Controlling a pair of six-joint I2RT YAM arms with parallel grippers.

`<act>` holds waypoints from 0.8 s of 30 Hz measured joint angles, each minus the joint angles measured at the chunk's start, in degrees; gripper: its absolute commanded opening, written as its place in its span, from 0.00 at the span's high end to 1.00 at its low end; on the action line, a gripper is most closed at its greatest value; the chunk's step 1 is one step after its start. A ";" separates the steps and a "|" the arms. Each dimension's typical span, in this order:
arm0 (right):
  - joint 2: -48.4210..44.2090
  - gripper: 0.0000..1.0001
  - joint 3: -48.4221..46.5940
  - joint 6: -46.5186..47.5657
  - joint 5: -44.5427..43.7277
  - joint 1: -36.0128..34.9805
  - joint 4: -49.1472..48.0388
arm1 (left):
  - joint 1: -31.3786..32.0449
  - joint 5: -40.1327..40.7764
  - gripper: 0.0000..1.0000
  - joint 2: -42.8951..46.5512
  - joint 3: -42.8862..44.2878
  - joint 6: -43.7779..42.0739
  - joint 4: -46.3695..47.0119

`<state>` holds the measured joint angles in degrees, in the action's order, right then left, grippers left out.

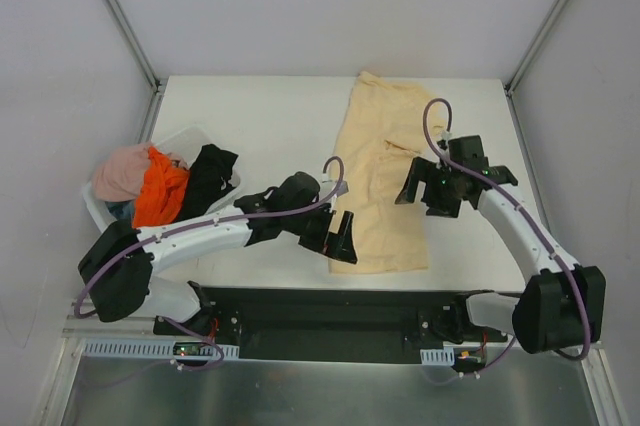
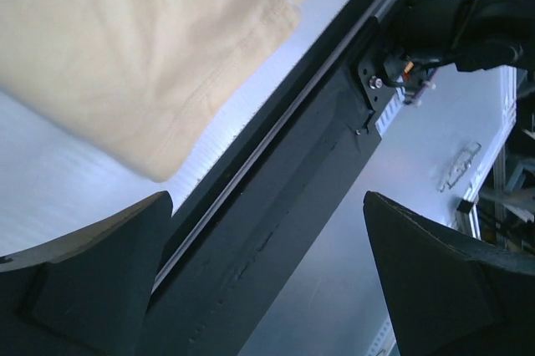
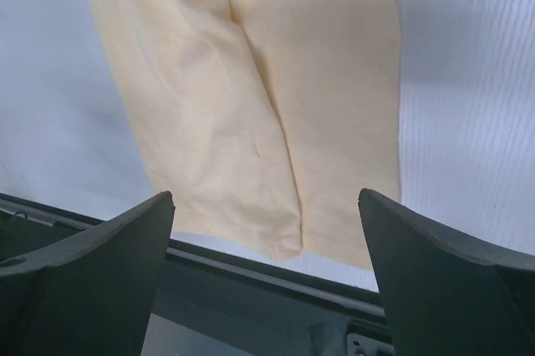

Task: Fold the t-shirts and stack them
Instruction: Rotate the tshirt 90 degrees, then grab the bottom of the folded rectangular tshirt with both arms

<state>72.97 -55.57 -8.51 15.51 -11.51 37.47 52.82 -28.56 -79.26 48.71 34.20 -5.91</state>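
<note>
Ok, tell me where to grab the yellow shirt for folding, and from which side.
Probably its near hem corners, from above: the yellow shirt lies flat as a long strip running away from the arms. The open left end effector and right end effector are at its side edges.

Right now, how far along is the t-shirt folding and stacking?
Early. Done: the yellow-beige shirt lies on the table as a long narrow strip, apparently folded lengthwise. In hand: nothing is gripped; the left gripper and right gripper are both open by that shirt. Left: finishing its fold, then the pink shirt, orange shirt and black shirt, bunched in the white basket. No stack yet.
</note>
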 measured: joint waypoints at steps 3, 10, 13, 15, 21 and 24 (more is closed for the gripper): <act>-4.48 0.03 7.69 -0.61 1.11 1.38 -1.27 | 0.02 3.78 0.01 1.31 -1.84 1.97 -1.42; -9.94 0.01 19.02 -2.95 2.16 2.12 2.91 | 0.02 8.13 0.19 -6.71 -2.29 6.23 -5.40; -13.68 0.01 19.08 -3.04 0.74 2.16 4.17 | 0.02 8.31 0.28 -9.70 -1.40 7.50 -6.03; -15.72 0.01 19.50 -3.06 -0.48 2.16 4.90 | 0.02 8.11 0.32 -12.07 -0.44 8.33 -6.03; -16.79 0.08 23.37 -3.39 -1.99 2.16 5.53 | 0.09 6.91 0.80 -16.44 1.88 10.21 -5.81; -15.74 0.15 24.48 -3.48 -1.97 2.16 5.25 | 0.07 6.51 1.00 -18.03 2.03 10.54 -5.99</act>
<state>57.23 -31.09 -11.99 13.54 -9.34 42.72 52.88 -22.04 -97.30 50.74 44.73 -11.90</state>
